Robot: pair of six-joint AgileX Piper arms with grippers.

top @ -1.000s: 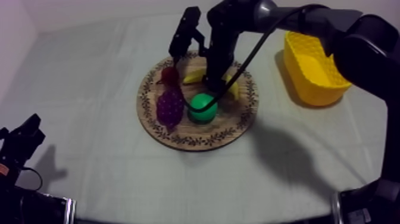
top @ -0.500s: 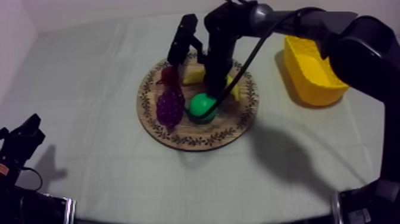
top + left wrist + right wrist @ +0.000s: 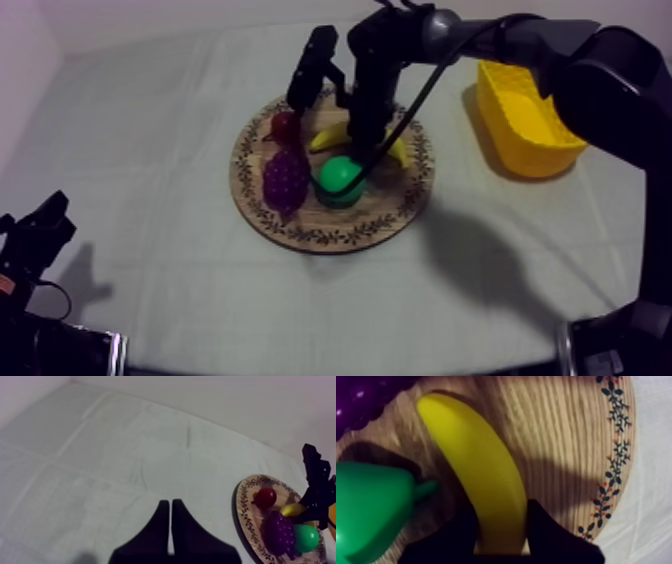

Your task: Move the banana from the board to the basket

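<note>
My right hand is closed on the yellow toy banana near its middle, w/ a black finger pressed to each side. It's on the round wooden board w/ patterned rim. Can't tell if the banana is resting on the wood or just clear of it. Tight on one side: the green toy pear sits just beside the banana, its stem pointing at it & nearly touching. The purple bunch of grapes is near the banana's far tip. Other side is freer: bare wood out to the rim, then cloth.

Top view: right hand is down over the middle of the board, w/ the banana showing on either side of it. Pear is just in front, grapes beside the pear, small red fruit near the back rim. The yellow basket stands well apart from the board at the right side of the table, open side up, w/ bare cloth btwn board edge & basket wall.

Left hand: fingers together in a narrow wedge, holding nothing, over open cloth & well apart from the board. In the top view it sits low at the left edge.
</note>
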